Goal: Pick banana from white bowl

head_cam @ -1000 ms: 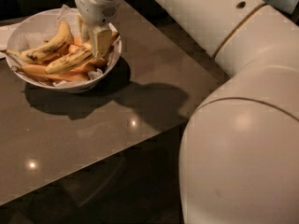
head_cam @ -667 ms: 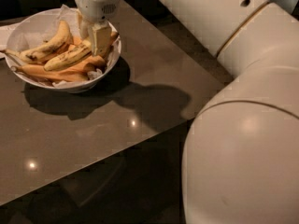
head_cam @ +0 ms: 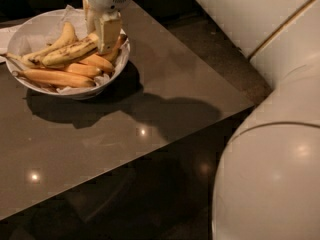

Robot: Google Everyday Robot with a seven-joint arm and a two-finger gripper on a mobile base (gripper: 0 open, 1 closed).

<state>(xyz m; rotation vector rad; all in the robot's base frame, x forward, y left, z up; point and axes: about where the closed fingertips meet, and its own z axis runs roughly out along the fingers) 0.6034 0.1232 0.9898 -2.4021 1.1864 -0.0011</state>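
My fingers (head_cam: 109,33) are clamping the right end of the banana (head_cam: 67,52), one pale pad in front of it and the other behind. The gripper (head_cam: 99,36) is pointing down at a slant into the right half of the white bowl (head_cam: 30,31), with its round wrist housing sitting above the rim.

The banana is inside the bowl, running from my fingers down-left toward the bowl's far-left side and being lifted off the rest of the fruit. A shorter banana (head_cam: 61,38) is lying just behind it, touching it along part of its length. Three orange bananas (head_cam: 55,77) are lying in front and under it, against the near wall. Crinkled paper lining (head_cam: 75,18) is showing behind the fruit and poking out at the near rim.

The bowl is sitting at the back-left corner of the table (head_cam: 150,84) and casting a dark shadow (head_cam: 165,115) to the right. My arm (head_cam: 270,174) is filling the right side of the view, off the table edge, above the dark floor (head_cam: 165,194).
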